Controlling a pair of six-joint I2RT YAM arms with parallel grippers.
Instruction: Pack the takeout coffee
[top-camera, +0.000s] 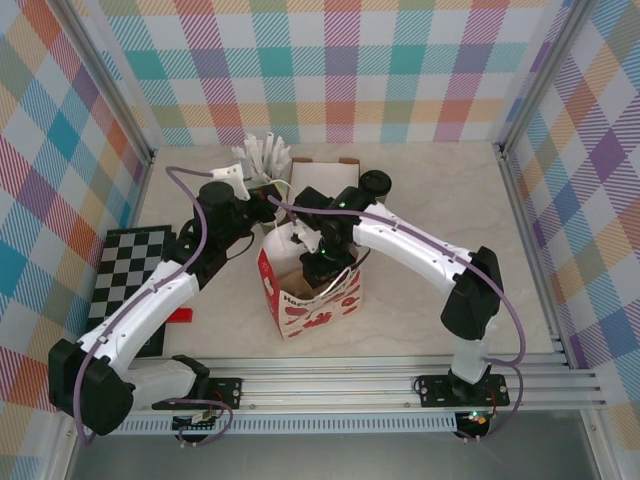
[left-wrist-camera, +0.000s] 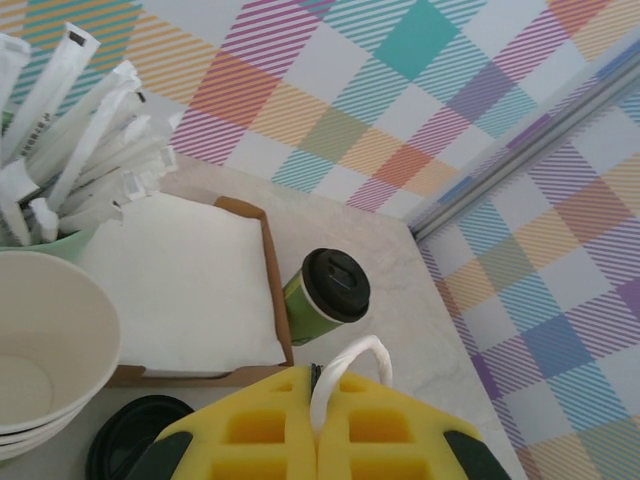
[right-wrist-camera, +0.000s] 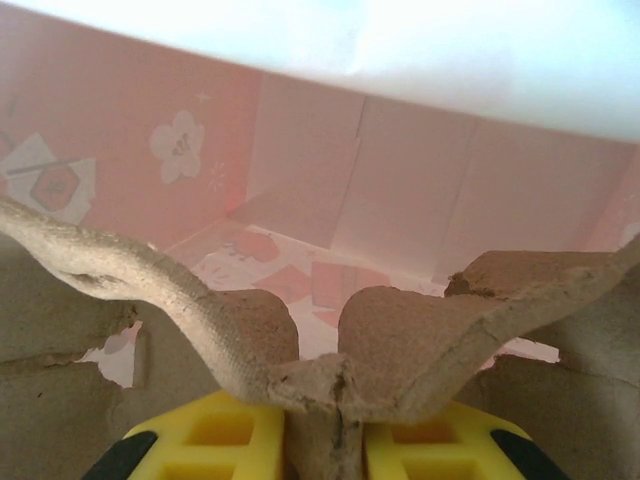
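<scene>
The takeout coffee (left-wrist-camera: 323, 299), a green cup with a black lid, stands upright on the table beside the napkin tray; from above the takeout coffee (top-camera: 375, 183) is behind the bag. My left gripper (left-wrist-camera: 316, 378) is shut on the white handle loop (left-wrist-camera: 352, 358) of the red-and-white paper bag (top-camera: 312, 305). My right gripper (right-wrist-camera: 326, 402) reaches down inside the bag and is shut on a brown pulp cup carrier (right-wrist-camera: 400, 345). Seen from above, the right gripper (top-camera: 318, 262) is in the bag's mouth and the left gripper (top-camera: 264, 210) is at its back left corner.
A brown tray of white napkins (left-wrist-camera: 190, 280), a stack of lidless cups (left-wrist-camera: 45, 350), a loose black lid (left-wrist-camera: 130, 450) and a holder of wrapped sticks (left-wrist-camera: 80, 130) stand behind the bag. A checkered mat (top-camera: 130, 270) lies at the left.
</scene>
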